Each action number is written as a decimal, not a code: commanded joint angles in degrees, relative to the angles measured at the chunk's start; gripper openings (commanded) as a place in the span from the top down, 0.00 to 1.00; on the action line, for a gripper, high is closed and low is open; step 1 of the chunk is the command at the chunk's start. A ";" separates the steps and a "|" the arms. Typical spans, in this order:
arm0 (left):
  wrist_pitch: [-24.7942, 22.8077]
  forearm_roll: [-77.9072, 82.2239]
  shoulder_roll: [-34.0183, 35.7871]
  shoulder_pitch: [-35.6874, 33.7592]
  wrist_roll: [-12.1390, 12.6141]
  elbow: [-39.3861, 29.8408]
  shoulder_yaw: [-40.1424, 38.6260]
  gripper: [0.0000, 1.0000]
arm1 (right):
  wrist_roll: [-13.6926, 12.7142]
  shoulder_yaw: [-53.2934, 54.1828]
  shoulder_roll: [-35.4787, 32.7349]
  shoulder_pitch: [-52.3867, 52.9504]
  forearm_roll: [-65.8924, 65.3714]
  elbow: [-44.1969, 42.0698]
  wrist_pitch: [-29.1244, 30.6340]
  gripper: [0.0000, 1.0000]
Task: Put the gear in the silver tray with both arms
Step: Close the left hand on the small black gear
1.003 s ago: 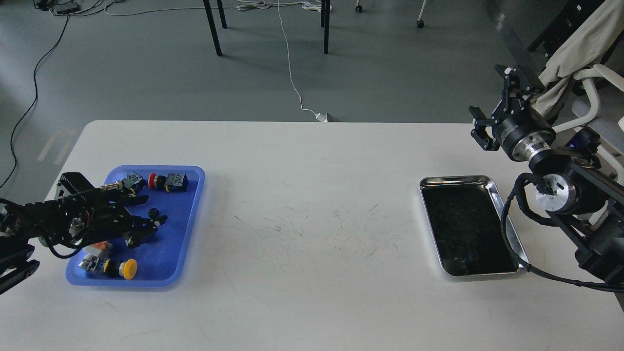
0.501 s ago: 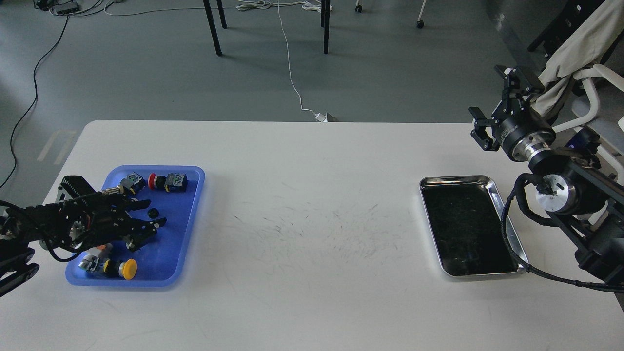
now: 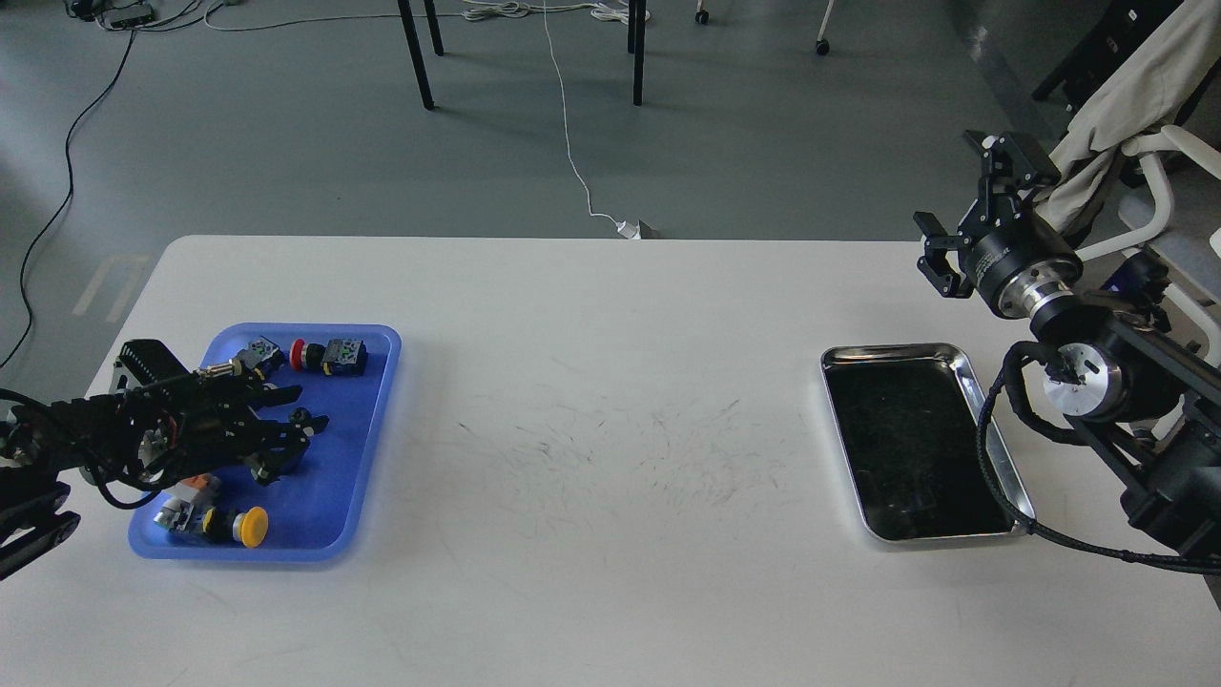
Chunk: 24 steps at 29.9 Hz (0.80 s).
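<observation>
A small black gear [image 3: 301, 415] lies in the blue plastic tray [image 3: 380, 382] at the table's left. My left gripper [image 3: 305, 407] reaches over that tray from the left, open, with one finger above the gear and one below it; the lower fingertip looks close to or touching the gear. The silver tray [image 3: 897, 352] sits at the table's right with its dark bottom bare. My right gripper [image 3: 957, 196] is open and empty, held up in the air beyond the silver tray's far right corner.
The blue tray also holds a red push button [image 3: 299, 354], a yellow push button [image 3: 252, 527] and several small switch parts. A chair draped in beige cloth [image 3: 1130, 100] stands at the right. My right arm's cable [image 3: 992, 477] hangs over the silver tray's right rim.
My left gripper has shifted slightly over the blue tray and its fingers have drawn closer around the gear. My right gripper has barely moved.
</observation>
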 commanded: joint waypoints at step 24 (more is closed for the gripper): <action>-0.16 -0.16 -0.18 0.18 0.00 0.25 0.15 0.78 | 0.00 -0.09 0.18 0.00 -0.09 0.08 0.00 0.01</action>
